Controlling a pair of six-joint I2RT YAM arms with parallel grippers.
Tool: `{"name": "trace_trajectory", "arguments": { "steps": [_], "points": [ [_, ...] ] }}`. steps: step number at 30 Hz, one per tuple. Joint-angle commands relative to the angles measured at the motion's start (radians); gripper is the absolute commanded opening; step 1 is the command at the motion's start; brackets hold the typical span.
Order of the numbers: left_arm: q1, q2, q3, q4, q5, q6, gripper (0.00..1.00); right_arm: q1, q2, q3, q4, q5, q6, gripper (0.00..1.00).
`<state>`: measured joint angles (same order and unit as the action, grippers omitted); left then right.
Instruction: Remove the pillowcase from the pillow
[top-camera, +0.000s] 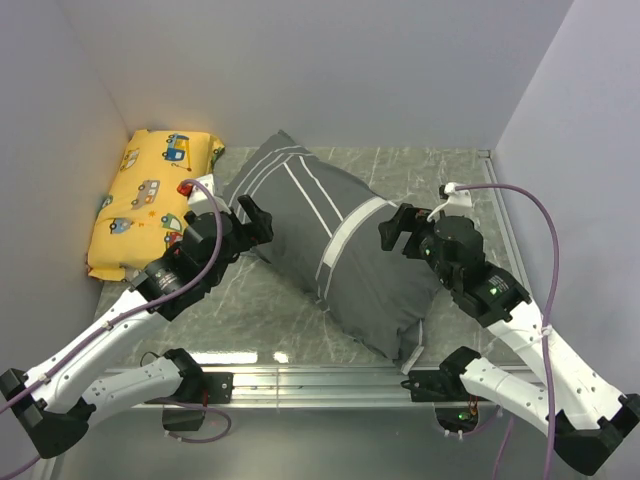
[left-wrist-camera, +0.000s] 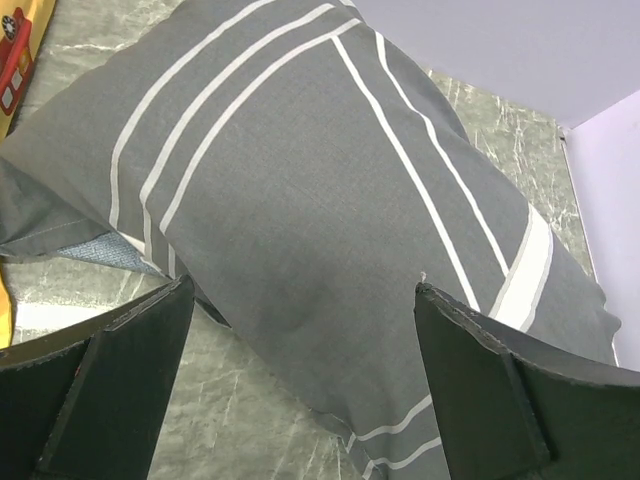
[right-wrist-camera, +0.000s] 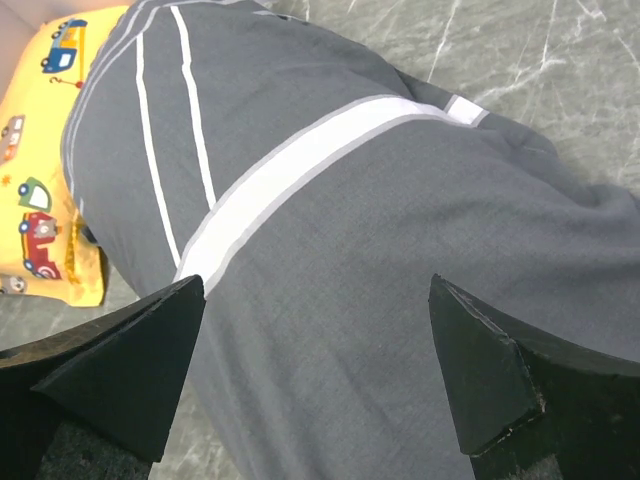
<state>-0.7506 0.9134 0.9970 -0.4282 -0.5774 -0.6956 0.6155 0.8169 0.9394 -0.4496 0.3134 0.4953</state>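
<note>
Held left gripper (top-camera: 258, 222) and right gripper (top-camera: 391, 232) spread wide, empty, flanking pillowcase (top-camera: 330, 250) lying diagonally between them, pillow apparently inside. Risked pinching pillow along with fabric, dragging both instead of stripping cover.

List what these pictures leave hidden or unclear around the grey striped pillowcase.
The pillow: all views, mostly covered by the pillowcase.
A white scrap at its near corner: top view, too small to identify.
The yellow vehicle-print pillow: top view, partly behind the left arm; wrist views, cut by the edge.
</note>
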Motion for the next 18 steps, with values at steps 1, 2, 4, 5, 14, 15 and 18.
{"name": "trace_trajectory", "arguments": {
  "steps": [1,2,4,5,14,15,18],
  "points": [
    [-0.004,-0.005,-0.006,0.022,0.017,0.007,0.98,0.004,0.008,0.003,0.045,0.006,-0.043,1.00],
    [-0.004,-0.007,-0.011,0.022,0.020,0.002,0.98,0.004,0.008,-0.001,0.051,0.003,-0.047,1.00],
    [-0.004,-0.011,-0.020,0.022,0.027,-0.001,0.98,0.009,0.002,-0.013,0.064,-0.008,-0.063,1.00],
    [-0.004,-0.016,-0.030,0.025,0.030,-0.001,0.99,0.009,0.002,-0.014,0.068,-0.010,-0.066,1.00],
    [-0.003,-0.031,-0.075,0.040,0.011,-0.028,0.99,0.121,0.062,0.016,0.057,0.096,-0.113,1.00],
    [-0.001,-0.030,-0.078,0.037,0.002,-0.034,0.99,0.160,0.083,0.031,0.052,0.133,-0.126,1.00],
    [0.060,-0.037,-0.106,0.075,0.013,-0.055,0.99,0.263,0.141,0.062,0.057,0.209,-0.167,1.00]
  ]
}}
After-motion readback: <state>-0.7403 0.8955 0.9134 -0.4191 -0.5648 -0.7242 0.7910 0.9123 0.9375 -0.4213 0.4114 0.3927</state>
